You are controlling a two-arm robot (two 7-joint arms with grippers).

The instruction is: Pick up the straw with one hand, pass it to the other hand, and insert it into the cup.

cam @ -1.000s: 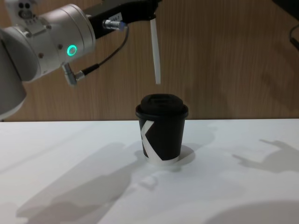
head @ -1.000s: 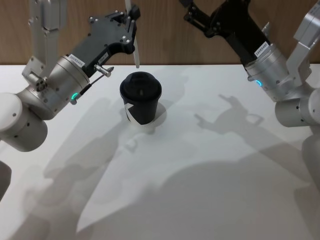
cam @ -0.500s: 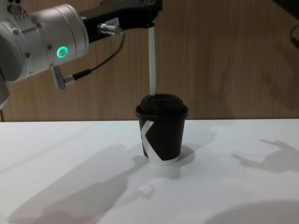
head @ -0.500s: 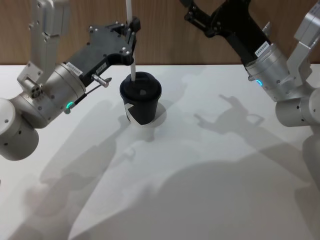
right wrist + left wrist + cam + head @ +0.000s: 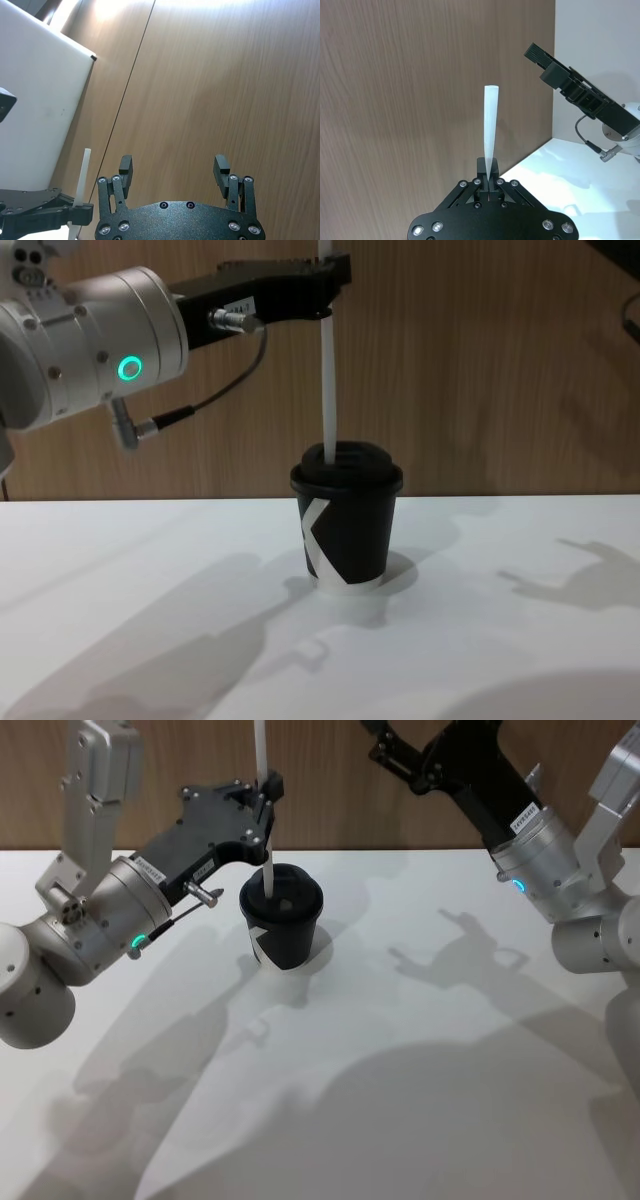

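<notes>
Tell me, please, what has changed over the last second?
The left claw has carried the thin white straw down, still gripped; its tip, earlier above the small black lidded paper cup, now meets the dome lid. The cup and the open, raised right claw stayed put.

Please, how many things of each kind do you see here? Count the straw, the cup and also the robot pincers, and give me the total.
straw: 1 (white, upright, lower end at the top of the cup)
cup: 1 (black, standing on the table)
pincers: 2 (left pincer shut on the straw; right pincer open, holding nothing)
Total: 4
</notes>
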